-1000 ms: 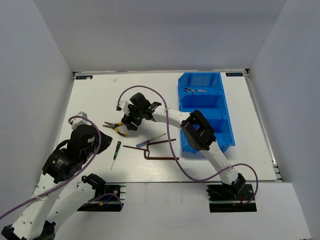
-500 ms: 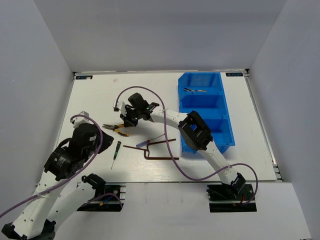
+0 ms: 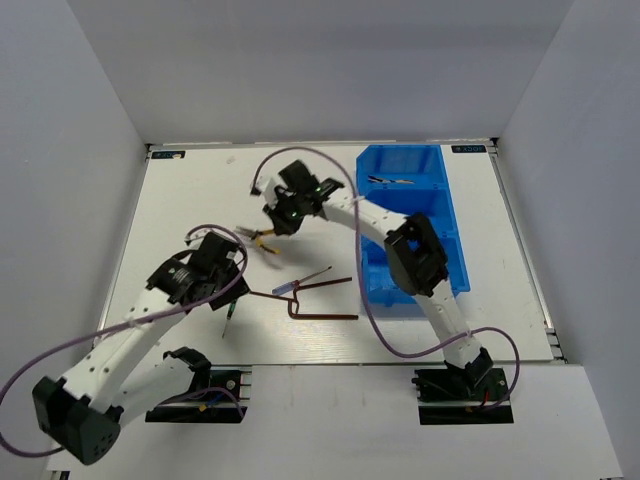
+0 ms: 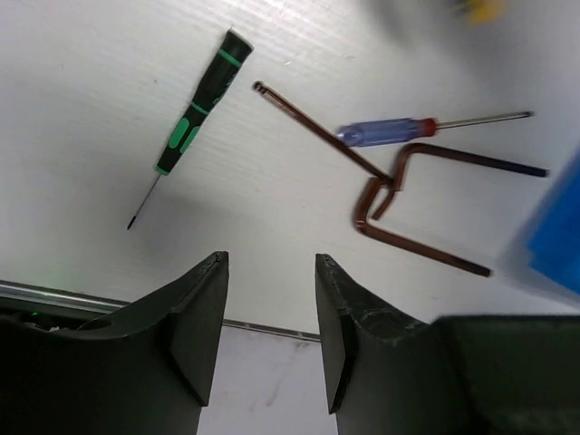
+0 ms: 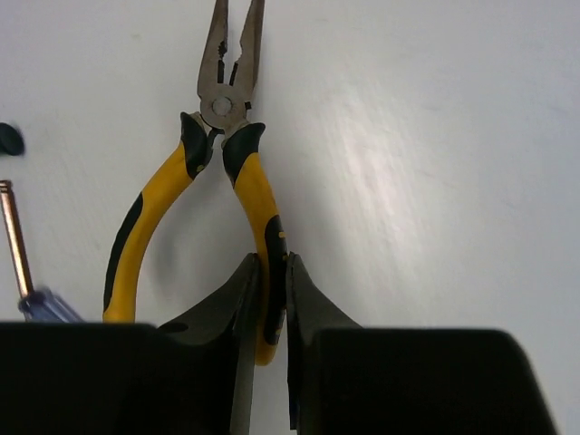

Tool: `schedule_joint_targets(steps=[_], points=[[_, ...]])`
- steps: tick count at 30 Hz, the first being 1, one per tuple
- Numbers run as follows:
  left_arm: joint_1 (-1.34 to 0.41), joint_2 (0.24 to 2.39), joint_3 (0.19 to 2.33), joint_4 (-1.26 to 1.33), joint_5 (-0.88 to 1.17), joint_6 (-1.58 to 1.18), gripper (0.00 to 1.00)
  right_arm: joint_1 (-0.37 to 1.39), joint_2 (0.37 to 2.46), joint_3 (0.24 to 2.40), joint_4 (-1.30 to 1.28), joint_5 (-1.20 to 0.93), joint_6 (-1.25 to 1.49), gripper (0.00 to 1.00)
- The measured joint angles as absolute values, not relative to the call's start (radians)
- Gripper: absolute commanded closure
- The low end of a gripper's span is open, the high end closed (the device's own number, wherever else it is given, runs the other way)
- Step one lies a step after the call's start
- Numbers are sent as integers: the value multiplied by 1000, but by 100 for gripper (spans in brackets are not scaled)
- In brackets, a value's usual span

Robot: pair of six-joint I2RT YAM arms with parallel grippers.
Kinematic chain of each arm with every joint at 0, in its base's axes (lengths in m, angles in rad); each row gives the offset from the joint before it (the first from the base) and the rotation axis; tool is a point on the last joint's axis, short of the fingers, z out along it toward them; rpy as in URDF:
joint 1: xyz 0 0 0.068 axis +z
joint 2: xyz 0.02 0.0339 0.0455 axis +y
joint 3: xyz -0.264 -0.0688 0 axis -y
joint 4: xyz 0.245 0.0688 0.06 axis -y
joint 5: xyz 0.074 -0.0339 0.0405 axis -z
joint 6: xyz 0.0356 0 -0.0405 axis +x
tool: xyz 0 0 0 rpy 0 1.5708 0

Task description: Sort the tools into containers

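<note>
Lying in the far container is one pliers.

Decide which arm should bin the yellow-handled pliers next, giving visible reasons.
Right: the right gripper is shut on a pliers handle and the bins sit on its side; the left gripper is open, empty.
</note>
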State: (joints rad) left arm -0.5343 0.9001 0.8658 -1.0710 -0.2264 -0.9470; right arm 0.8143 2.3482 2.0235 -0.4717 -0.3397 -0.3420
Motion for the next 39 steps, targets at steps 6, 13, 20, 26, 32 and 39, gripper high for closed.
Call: schedule_joint_targets(steps=[6, 13, 20, 26, 32, 39], points=[[-534, 966, 746, -965, -217, -920, 43, 640, 2134, 2033, -551, -230, -389, 100], [-517, 1122, 709, -863, -240, -840, 37, 400, 1930, 2022, -540, -108, -624, 100], [-476, 1201, 736, -832, -275, -768, 29, 204, 1817, 1749, -429, -93, -963, 100], [-440, 1214, 749, -818, -286, -736, 29, 156, 1829, 1513, -236, -116, -1184, 100], [-414, 1214, 747, -815, -288, -718, 29, 135, 1888, 1493, -38, -192, -1326, 100], [-395, 1204, 720, -808, -281, -713, 28, 93, 1979, 1623, 27, -329, -1456, 100]])
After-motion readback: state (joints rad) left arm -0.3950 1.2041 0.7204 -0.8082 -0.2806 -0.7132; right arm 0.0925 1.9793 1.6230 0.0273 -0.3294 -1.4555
